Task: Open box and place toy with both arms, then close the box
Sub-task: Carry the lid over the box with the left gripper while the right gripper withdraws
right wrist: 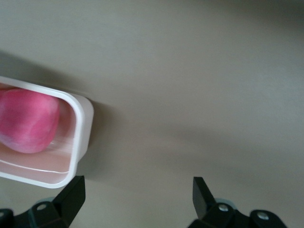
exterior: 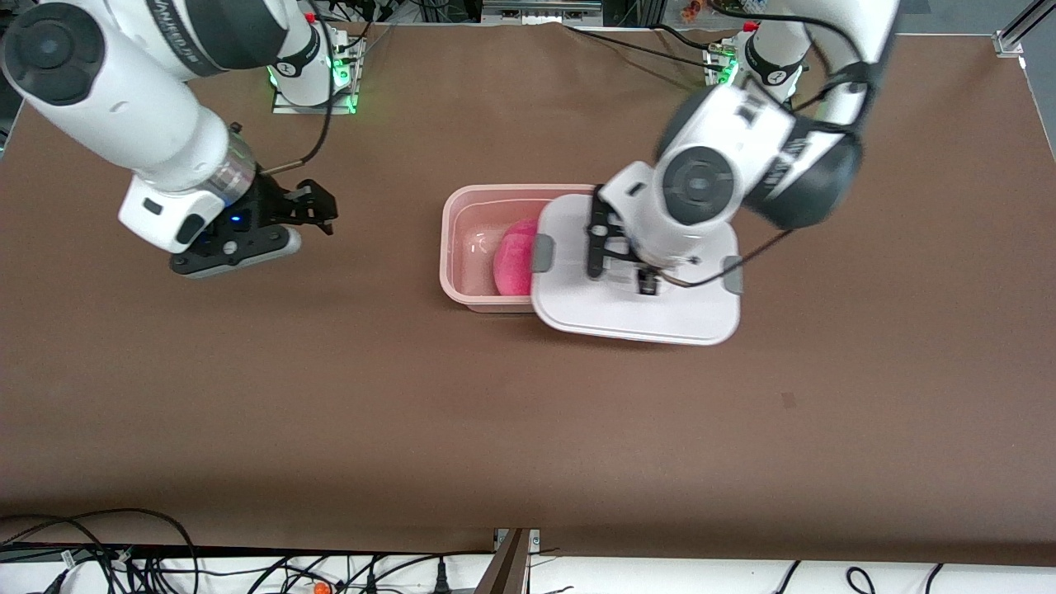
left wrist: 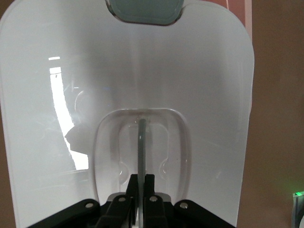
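Brown table (exterior: 247,396), tub (exterior: 462,247) holding toy (exterior: 516,257). Left gripper (exterior: 615,252) pinching lid (exterior: 635,309) by its handle (left wrist: 141,142), half over tub; right gripper (exterior: 309,210) spread, waiting over table. Closing step; next, probably slide lid square and lower.

Brown worktop (exterior: 330,396). Black cables (exterior: 148,561) along its edge nearest the front camera; green lights (exterior: 342,78) at the opposite edge.

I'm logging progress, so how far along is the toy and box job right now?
Done: the box is open and the toy lies inside it. In hand: the left gripper is shut on the lid's handle, holding the lid partly over the box. Left: seat the lid. The right gripper waits open beside the box.
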Robot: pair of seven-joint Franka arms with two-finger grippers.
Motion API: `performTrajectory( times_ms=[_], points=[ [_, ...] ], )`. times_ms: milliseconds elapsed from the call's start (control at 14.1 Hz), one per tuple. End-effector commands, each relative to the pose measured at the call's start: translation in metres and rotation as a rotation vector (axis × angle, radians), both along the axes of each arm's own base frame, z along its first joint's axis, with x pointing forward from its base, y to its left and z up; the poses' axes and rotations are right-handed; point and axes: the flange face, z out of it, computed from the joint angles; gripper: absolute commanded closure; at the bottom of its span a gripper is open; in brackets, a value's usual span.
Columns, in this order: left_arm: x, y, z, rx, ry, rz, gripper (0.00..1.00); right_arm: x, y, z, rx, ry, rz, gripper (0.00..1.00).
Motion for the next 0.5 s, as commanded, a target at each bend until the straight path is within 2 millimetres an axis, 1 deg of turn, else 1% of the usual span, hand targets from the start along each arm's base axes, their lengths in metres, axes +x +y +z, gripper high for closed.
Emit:
performTrajectory(
  times_ms=[0,71,142,213,354,425],
  points=[
    [-0.017,-0.049,-0.02,-0.014,-0.024,0.016,1.0,-0.002,-0.032,0.002,0.015,0.013,-0.054,0.0],
    [-0.032,-0.069,-0.026,-0.004,-0.021,0.017,1.0,0.0,-0.041,0.003,0.013,0.017,-0.068,0.0],
    [-0.041,-0.083,-0.03,0.002,-0.022,0.029,1.0,0.001,-0.048,0.002,0.009,0.024,-0.076,0.0],
    [-0.045,-0.094,-0.034,-0.002,-0.03,0.036,1.0,0.004,-0.063,0.003,0.009,0.02,-0.079,0.0],
    [-0.05,-0.113,-0.041,-0.015,-0.045,0.048,1.0,0.009,-0.086,0.002,0.03,0.026,-0.048,0.0],
    [-0.056,-0.125,-0.044,-0.014,-0.051,0.062,1.0,0.008,-0.09,0.002,0.029,0.037,-0.055,0.0]
  ],
)
